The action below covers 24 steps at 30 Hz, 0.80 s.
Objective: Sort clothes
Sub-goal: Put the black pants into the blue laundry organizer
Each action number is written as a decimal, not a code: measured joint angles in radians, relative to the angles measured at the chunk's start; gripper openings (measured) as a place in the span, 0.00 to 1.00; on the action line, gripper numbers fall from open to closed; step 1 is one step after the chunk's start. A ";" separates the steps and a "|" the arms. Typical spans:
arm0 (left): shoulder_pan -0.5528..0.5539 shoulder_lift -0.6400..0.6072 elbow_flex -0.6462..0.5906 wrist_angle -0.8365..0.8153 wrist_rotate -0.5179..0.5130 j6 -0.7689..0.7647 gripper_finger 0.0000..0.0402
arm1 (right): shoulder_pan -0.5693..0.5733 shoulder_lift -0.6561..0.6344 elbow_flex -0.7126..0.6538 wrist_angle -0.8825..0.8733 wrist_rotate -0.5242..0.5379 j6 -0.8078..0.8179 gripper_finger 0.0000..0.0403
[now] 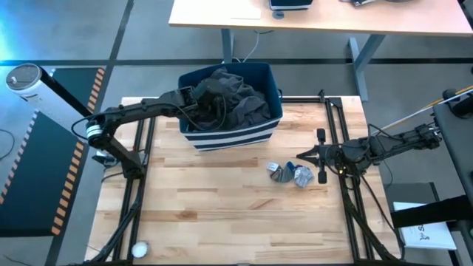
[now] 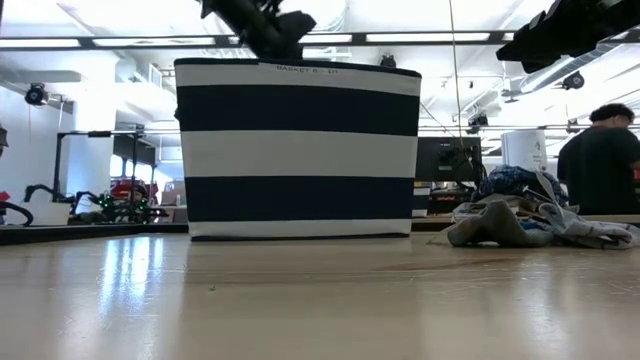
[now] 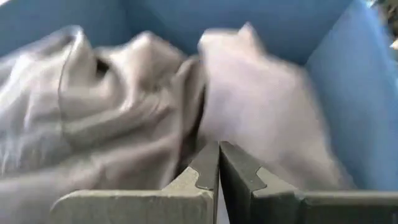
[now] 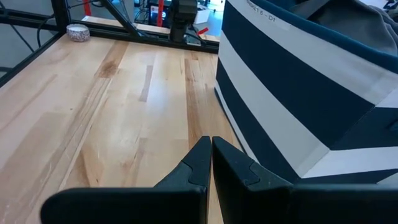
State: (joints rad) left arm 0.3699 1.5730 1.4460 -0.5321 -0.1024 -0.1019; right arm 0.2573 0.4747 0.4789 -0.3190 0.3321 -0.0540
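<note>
- On the wooden table (image 1: 222, 214), toward its far edge, stands the navy fabric bin (image 1: 230, 137) with white stripes, biggest item present; judged the drop point for sorted pieces.
- Bin contents: dark charcoal garment (image 1: 233, 100) heaped inside, filling most of it and rising near the rim. Left wrist view shows grey folds lying against the blue inner wall.
- Left gripper (image 1: 198, 94) reaches over the bin's left rim and sits low over the charcoal heap. Fingers pressed together with nothing visibly between them; cloth lies just past the tips. Judged either reaching in for a pick or just finished placing; cannot tell which.
- Right gripper (image 1: 304, 157) hangs over the table's right side, just beside the small pile, fingers closed and empty. Points toward the bin's striped side. Judged waiting.
- Small pile (image 1: 290, 174): 2 or so crumpled grey and blue pieces on bare wood in front of the bin's right corner, apart from it. Judged not yet sorted.
</note>
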 joint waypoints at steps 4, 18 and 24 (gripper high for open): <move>-0.008 -0.003 0.018 0.069 0.000 0.012 0.00 | 0.000 0.000 0.000 0.001 0.000 0.000 0.00; -0.014 0.056 -0.002 0.265 0.041 0.142 0.00 | 0.000 0.000 0.000 0.001 0.000 0.000 0.00; 0.006 0.113 -0.002 0.252 0.030 0.122 0.00 | 0.000 0.000 0.000 0.000 0.000 0.000 0.00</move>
State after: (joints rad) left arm 0.3756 1.6859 1.4441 -0.2799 -0.0720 0.0198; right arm 0.2573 0.4746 0.4789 -0.3185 0.3319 -0.0536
